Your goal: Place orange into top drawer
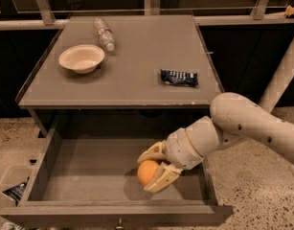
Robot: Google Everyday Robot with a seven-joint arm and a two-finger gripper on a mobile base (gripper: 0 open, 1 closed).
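On the counter [137,87], a bowl [81,58] sits at the left, a bottle [104,33] lies just behind it, and a snack packet [179,77] lies right, nearer the front. Below, the top drawer [89,169] stands open. In its near right part the hand [151,169], on an arm [252,123] from the right, grips the orange [146,171].

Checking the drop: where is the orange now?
The orange is inside the open top drawer, right of centre near the front, held in the gripper.
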